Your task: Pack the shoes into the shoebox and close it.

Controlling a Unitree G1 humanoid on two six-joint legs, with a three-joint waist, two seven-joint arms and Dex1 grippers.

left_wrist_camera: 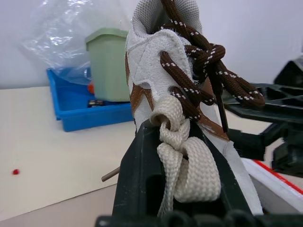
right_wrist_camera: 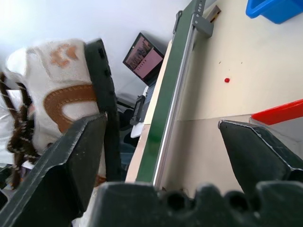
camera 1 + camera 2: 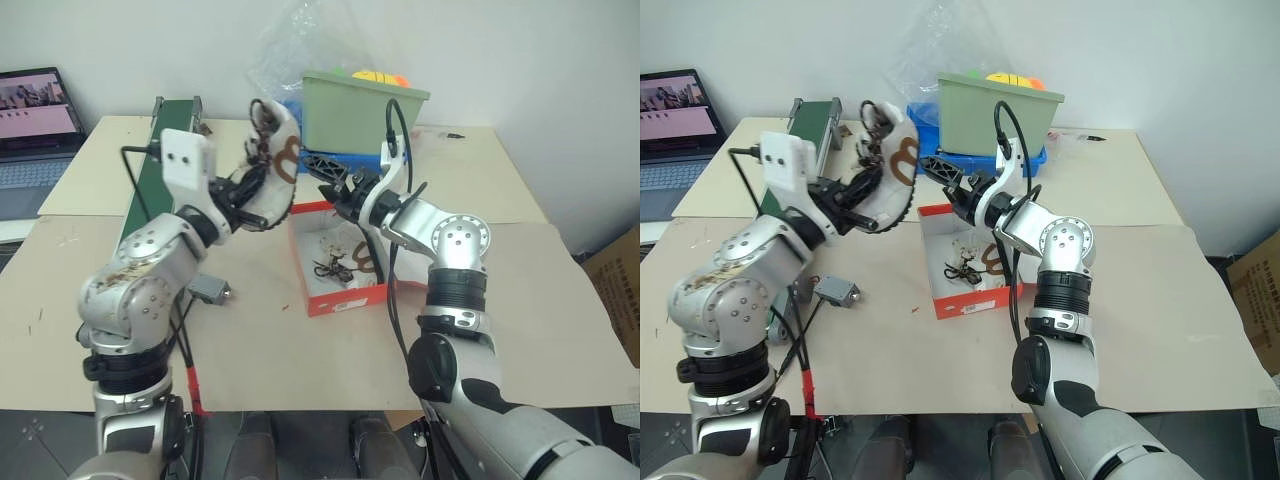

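From my seat the air above the open shoebox [image 3: 338, 300] is crowded: my left gripper [image 3: 243, 195] holds a shoe [image 3: 275, 165] up at its left edge and my right gripper [image 3: 335, 190], jaws wide, hangs over its far rim, with the other shoe [image 3: 340, 262] already taking floor inside. Just beyond, the green bin [image 3: 355, 115] and blue tray [image 3: 940, 150] wall off the far side. Bare table [image 3: 560, 300] right of the box gives me open passage.

My right claw [image 3: 335, 190] is hiding the shoebox's [image 3: 345, 297] far wall; I'm seeing the laptop [image 3: 35, 120] cropped.
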